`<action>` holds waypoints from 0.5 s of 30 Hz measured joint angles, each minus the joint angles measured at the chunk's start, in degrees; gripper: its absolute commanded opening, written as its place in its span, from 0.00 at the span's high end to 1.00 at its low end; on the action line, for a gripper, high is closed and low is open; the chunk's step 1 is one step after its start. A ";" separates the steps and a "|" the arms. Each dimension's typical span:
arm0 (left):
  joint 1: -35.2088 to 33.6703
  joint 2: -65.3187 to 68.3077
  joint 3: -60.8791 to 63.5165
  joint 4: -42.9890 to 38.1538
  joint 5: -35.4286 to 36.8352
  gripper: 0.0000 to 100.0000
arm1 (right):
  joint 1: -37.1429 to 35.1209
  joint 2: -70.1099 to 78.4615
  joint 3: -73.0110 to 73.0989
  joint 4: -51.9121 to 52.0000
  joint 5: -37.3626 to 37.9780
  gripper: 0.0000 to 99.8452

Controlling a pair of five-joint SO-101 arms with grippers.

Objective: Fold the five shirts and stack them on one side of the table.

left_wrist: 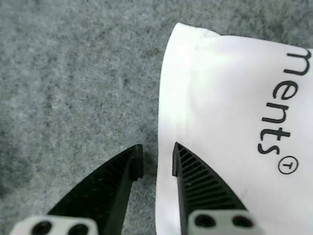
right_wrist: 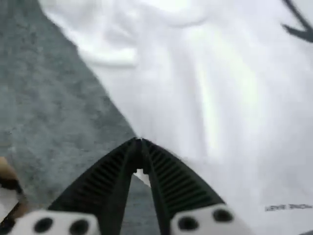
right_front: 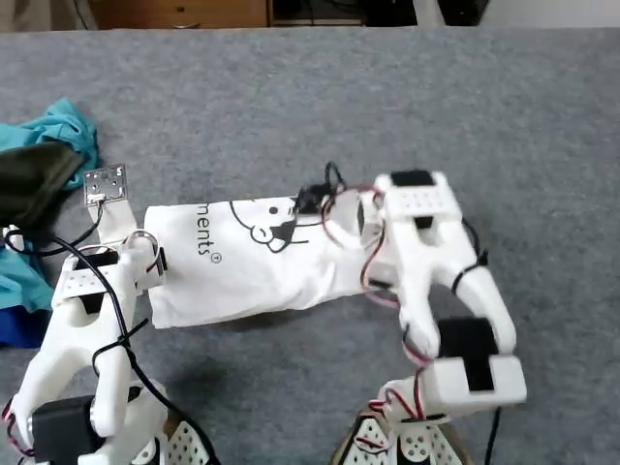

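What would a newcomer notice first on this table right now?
The white printed shirt lies stretched across the middle of the grey table cover, between both arms. The left tool straddles its hem, slightly open, while the right tool is shut just above its other end. Teal and dark garments are heaped beside the left arm.

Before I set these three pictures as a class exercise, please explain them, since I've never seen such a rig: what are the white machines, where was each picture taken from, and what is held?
The white machines are two robot arms, each ending in a two-fingered gripper. One picture looks down over the grey table; the other two come from cameras on the arms' wrists. A white shirt, partly folded, lies in the middle; other shirts are heaped at the table's edge. The left gripper is open astride the white shirt's edge. The right gripper is shut, holding nothing.
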 measured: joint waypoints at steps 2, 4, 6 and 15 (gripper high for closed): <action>0.00 0.00 0.00 0.00 0.00 0.88 | 1.32 4.13 -5.36 -0.70 0.09 1.00; 0.00 0.00 0.00 0.00 0.00 0.88 | 2.11 7.91 -10.90 -0.97 0.26 1.00; 0.00 0.00 0.00 0.00 0.00 0.88 | 2.11 9.14 -16.09 0.18 0.35 1.00; 0.00 0.00 0.00 0.00 0.00 0.88 | 2.02 9.23 -30.95 9.41 0.26 1.00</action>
